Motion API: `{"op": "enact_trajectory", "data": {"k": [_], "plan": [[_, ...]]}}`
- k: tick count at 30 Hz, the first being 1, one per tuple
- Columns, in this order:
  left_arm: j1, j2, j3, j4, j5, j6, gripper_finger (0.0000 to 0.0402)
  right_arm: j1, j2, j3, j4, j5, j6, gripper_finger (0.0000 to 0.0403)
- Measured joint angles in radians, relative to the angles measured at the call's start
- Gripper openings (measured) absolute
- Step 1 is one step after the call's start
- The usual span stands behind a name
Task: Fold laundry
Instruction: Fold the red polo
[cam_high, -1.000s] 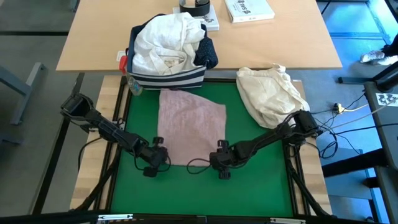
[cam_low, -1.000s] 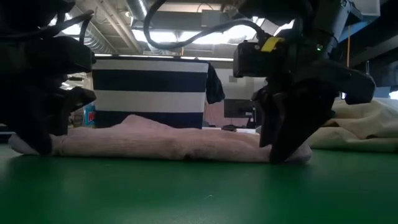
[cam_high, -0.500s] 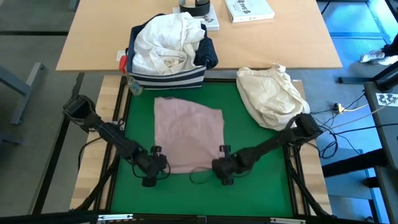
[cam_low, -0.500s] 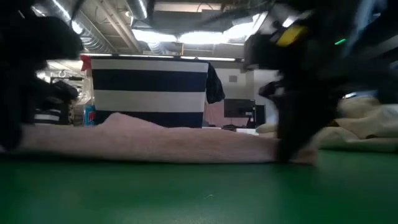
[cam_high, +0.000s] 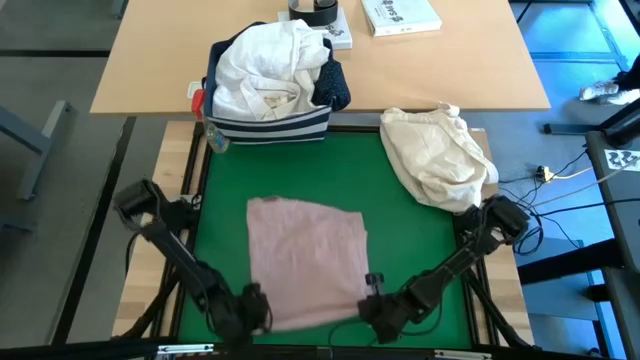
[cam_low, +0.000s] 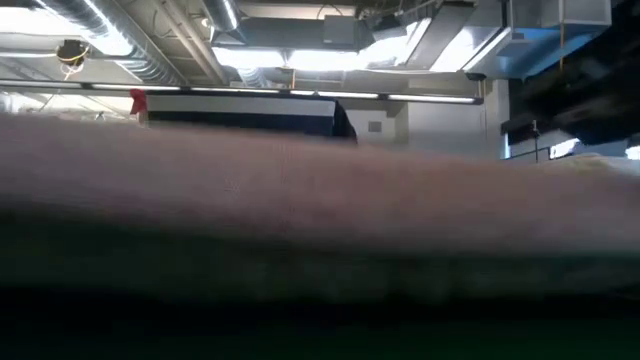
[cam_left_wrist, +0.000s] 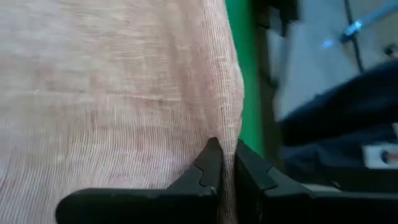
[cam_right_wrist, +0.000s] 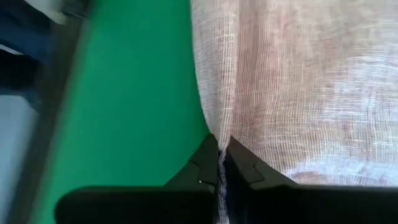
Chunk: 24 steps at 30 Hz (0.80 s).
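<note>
The pale pink top (cam_high: 305, 258) lies spread on the green mat (cam_high: 420, 250), its near edge close to the table's near edge. My left gripper (cam_high: 245, 312) is shut on its near left corner and my right gripper (cam_high: 378, 308) is shut on its near right corner. In the low view the pink top (cam_low: 300, 190) fills the picture as a blurred band. A white shirt (cam_high: 265, 65) and a navy dotted shirt (cam_high: 335, 88) sit piled in the striped bin (cam_high: 270, 125) beyond the mat's far edge. My left gripper pinches the top's near edge (cam_left_wrist: 231, 134) at the near left corner between its two fingers (cam_left_wrist: 208, 168), slanting down from the near left. The rest of the top lies spread on the mat. My right gripper pinches the top's near edge (cam_right_wrist: 214, 124) at the near right corner between its two fingers (cam_right_wrist: 239, 165), slanting down from the near right. The cloth runs away from the fingers flat over the mat.
A cream-beige cloth bundle (cam_high: 437, 150) lies on the mat's far right corner. The wooden table (cam_high: 460, 70) behind holds the bin, a book (cam_high: 400, 14) and a tape roll (cam_high: 313, 10). Bare green mat shows between the top and the bin.
Both grippers have gone toward the table's near edge, the right also slightly rightward. The pink top has slid along the mat with them, away from the bin, and now lies flatter and more spread out.
</note>
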Motion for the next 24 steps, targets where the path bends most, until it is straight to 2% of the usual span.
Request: {"op": "enact_trajectory", "data": {"k": [4, 8, 15, 20, 24], "plan": [[-0.025, 0.115, 0.12, 0.005, 0.056, -0.01, 0.0013, 0.047, -0.001, 0.003, 0.065, 0.0, 0.037, 0.0003], [-0.017, 0.092, 0.156, -0.076, 0.077, -0.026, 0.0013, 0.054, -0.007, 0.042, 0.011, 0.002, 0.042, 0.0004], [0.025, -0.129, 0.2, -0.402, 0.08, 0.023, 0.0013, -0.03, -0.08, 0.182, -0.238, 0.027, -0.125, 0.0002], [0.064, -0.315, 0.2, -0.649, -0.002, 0.059, 0.0014, -0.134, -0.157, 0.206, -0.349, 0.026, -0.22, 0.0003], [0.107, -0.428, 0.2, -0.854, -0.068, 0.093, 0.0014, -0.25, -0.2, 0.206, -0.363, -0.032, -0.265, 0.0003]]}}
